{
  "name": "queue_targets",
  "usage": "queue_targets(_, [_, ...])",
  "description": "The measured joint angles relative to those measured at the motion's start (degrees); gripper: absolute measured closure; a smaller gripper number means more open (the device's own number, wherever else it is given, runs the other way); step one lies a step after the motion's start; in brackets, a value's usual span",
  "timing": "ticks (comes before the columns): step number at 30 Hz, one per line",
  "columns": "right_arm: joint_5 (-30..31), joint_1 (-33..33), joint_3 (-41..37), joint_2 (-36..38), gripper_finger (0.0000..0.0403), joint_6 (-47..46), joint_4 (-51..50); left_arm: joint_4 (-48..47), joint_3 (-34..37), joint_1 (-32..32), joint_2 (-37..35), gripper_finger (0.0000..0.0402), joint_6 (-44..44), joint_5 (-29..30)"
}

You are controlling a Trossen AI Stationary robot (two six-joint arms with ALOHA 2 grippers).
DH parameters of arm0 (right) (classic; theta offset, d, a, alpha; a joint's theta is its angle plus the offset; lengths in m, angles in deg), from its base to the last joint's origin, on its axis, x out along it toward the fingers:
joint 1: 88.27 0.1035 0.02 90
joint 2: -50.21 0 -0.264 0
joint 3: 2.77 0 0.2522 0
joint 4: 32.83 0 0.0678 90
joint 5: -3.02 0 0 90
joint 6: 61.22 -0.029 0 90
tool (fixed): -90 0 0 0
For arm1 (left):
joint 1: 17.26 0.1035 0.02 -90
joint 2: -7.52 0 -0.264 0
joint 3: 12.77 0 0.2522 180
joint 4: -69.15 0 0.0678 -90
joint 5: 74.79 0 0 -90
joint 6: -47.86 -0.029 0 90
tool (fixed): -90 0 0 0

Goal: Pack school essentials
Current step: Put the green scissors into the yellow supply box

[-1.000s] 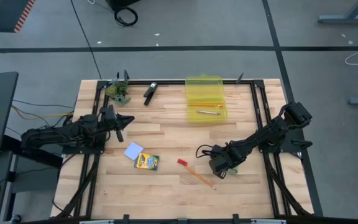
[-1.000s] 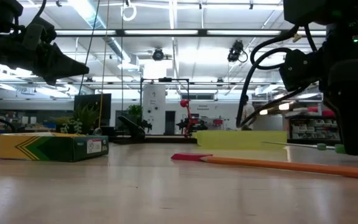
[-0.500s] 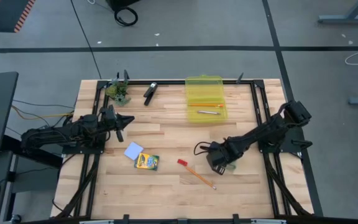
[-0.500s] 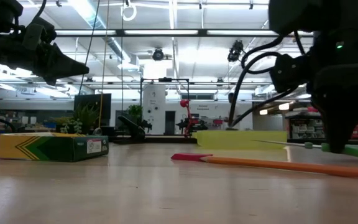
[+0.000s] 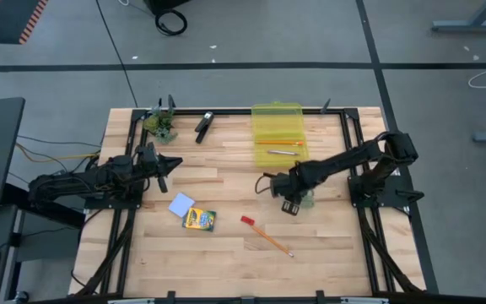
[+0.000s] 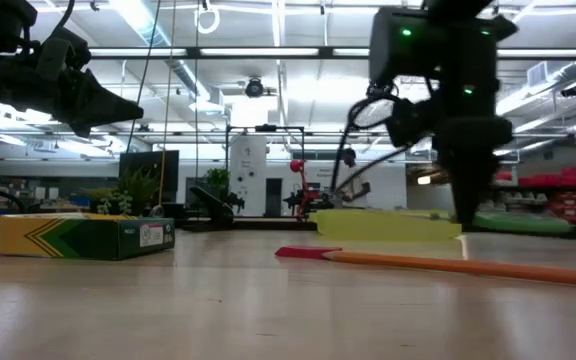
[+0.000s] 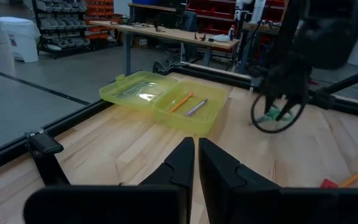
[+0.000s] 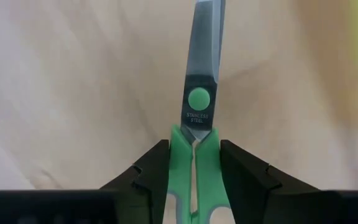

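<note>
My right gripper [image 5: 291,201] points down at mid-table, shut on the green-handled scissors [image 5: 307,200], a little nearer than the open yellow case [image 5: 278,133]. An orange pencil [image 7: 183,102] and a silver-grey pen [image 7: 197,107] lie in the case. On the wood lie the light-blue pad [image 5: 181,204], the crayon box [image 5: 199,219], a small red piece [image 5: 247,221] and another orange pencil [image 5: 271,240]. My left gripper [image 5: 164,165] waits shut at the table's left side, pointing level toward the right. My right gripper pinches the scissors' green handle shanks [image 8: 194,149], just behind the pivot, between its two fingers [image 8: 244,171]. The fingers come from above and lie across the scissors. The scissors lie about level in the hold, blades shut, a little above the table as far as I can tell.
A black stapler [image 5: 203,127] and a small green plant [image 5: 160,125] lie at the far left corner. A black frame rail [image 5: 226,111] borders the table. Bare wood spreads between the case and the near items.
My right gripper has carried the scissors from the near right toward the table's far edge and a little leftward, closer to the yellow case, rolling its wrist on the way. It has stayed shut on the scissors, which have stayed level.
</note>
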Motion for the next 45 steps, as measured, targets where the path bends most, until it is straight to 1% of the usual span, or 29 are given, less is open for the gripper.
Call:
queue_targets(3, [1.1, -2.6, 3.7, 0.0, 0.0264, 5.2, -1.2, 0.0, 0.0, 0.0, 0.0, 0.0366, 0.0, 0.0])
queue_targets(8, [1.1, -6.8, 8.7, 0.0, 0.0264, 13.1, -1.2, 0.0, 0.0, 0.0, 0.0, 0.0364, 0.0, 0.0])
queue_targets(16, [1.1, -13.6, 12.8, 0.0, 0.0264, 24.0, -1.4, 0.0, 0.0, 0.0, 0.0, 0.0374, 0.0, 0.0])
queue_targets(24, [1.1, -21.3, 12.9, 0.0, 0.0264, 34.4, -1.3, 0.0, 0.0, 0.0, 0.0, 0.0366, 0.0, 0.0])
queue_targets(29, [1.0, -25.6, 12.9, 0.0, 0.0264, 39.7, -1.1, 0.0, 0.0, 0.0, 0.0, 0.037, 0.0, 0.0])
queue_targets(36, [-3.4, -29.7, 11.6, 0.0, 0.0264, 45.8, 2.8, 0.0, 0.0, 0.0, 0.0, 0.0375, 0.0, 0.0])
queue_targets(45, [-6.8, -32.7, 6.1, 0.0, 0.0264, 50.4, 7.4, 0.0, 0.0, 0.0, 0.0, 0.0366, 0.0, 0.0])
